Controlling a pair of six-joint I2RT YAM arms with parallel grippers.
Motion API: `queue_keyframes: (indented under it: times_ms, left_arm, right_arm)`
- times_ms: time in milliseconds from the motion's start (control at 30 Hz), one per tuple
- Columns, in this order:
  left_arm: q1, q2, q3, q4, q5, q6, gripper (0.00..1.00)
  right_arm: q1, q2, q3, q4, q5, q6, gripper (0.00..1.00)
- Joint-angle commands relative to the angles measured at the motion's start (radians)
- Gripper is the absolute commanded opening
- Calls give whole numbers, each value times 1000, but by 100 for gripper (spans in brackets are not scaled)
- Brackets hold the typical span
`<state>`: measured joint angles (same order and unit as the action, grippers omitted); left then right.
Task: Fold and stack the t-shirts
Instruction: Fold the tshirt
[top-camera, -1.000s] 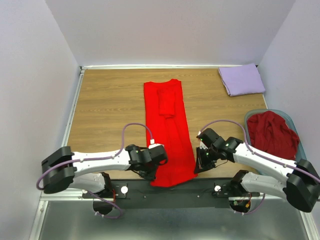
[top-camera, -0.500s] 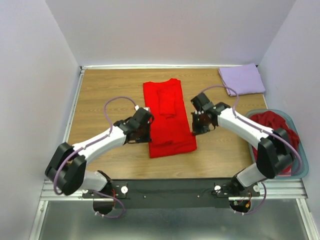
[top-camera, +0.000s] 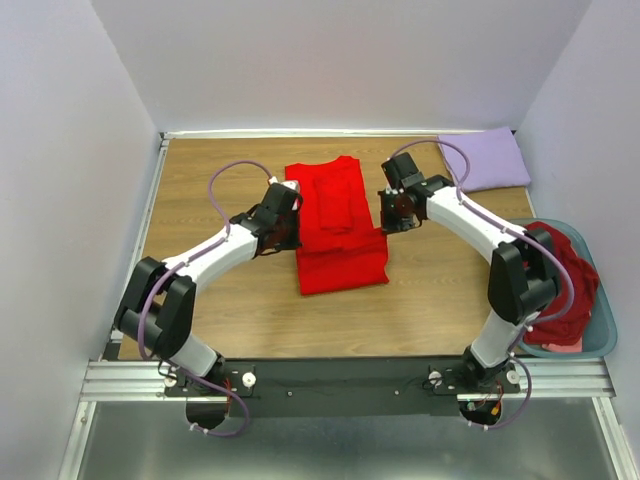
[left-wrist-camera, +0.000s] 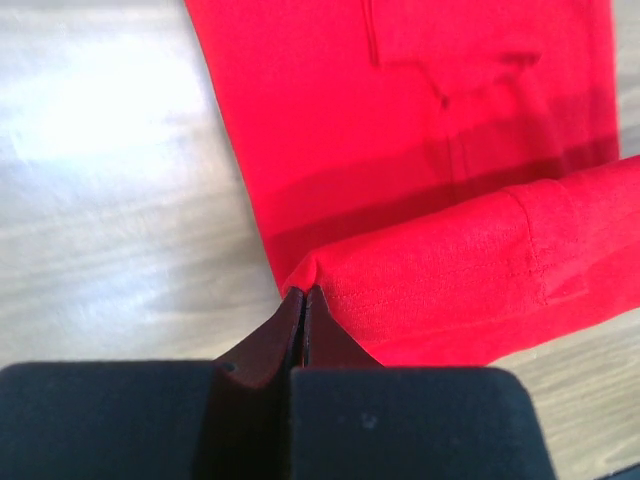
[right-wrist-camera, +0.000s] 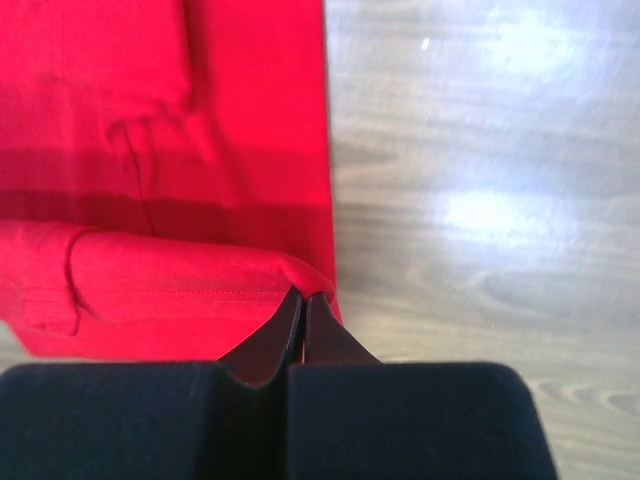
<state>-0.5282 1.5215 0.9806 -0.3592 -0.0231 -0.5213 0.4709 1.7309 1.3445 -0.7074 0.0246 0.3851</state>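
Red cloth is taking up the middle of the scene: the bright red t-shirt (top-camera: 338, 225) is lying lengthwise on the wooden table (top-camera: 210, 180), and its near part is being doubled over onto the rest of it. The turned-over layer is riding a little above the cloth beneath, throwing a darker band of shadow across it. On the far half of this shirt a narrower tucked-in strip of the same cloth is lying along its length.

The left gripper (left-wrist-camera: 303, 300) is sitting at the red shirt's left edge with its fingers pressed together, pinching the left corner of the turned-over layer by the stitched hem. The right gripper (right-wrist-camera: 303, 300) is sitting at the red shirt's right edge, clenched in the same way on the right corner of that layer. Both arms are reaching out over the table, one on each side of the red shirt.

Beyond the red shirt and well apart to its right, the pale lavender t-shirt (top-camera: 490, 158) is lying folded flat. Also to the right of the red shirt, but nearer the arm bases, the maroon t-shirts (top-camera: 565, 270) are lying heaped in the teal basket (top-camera: 590, 345), with the right arm crossing in front of them.
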Motion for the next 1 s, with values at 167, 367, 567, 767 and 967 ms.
queue_keyframes:
  times_ms: [167, 367, 567, 767, 967]
  left_arm:
    - [72, 86, 66, 29, -61, 49, 0]
    - [96, 149, 110, 51, -78, 58, 0]
    - [106, 204, 145, 78, -100, 69, 0]
    - [112, 276, 158, 86, -110, 76, 1]
    - [112, 250, 161, 82, -107, 72, 43]
  right_arm:
    - [-48, 117, 116, 51, -11, -72, 0]
    - [-74, 177, 140, 95, -18, -71, 0]
    - [-90, 228, 156, 121, -45, -74, 0]
    - [-98, 271, 147, 144, -38, -78, 9]
    - [-100, 220, 139, 149, -60, -87, 36]
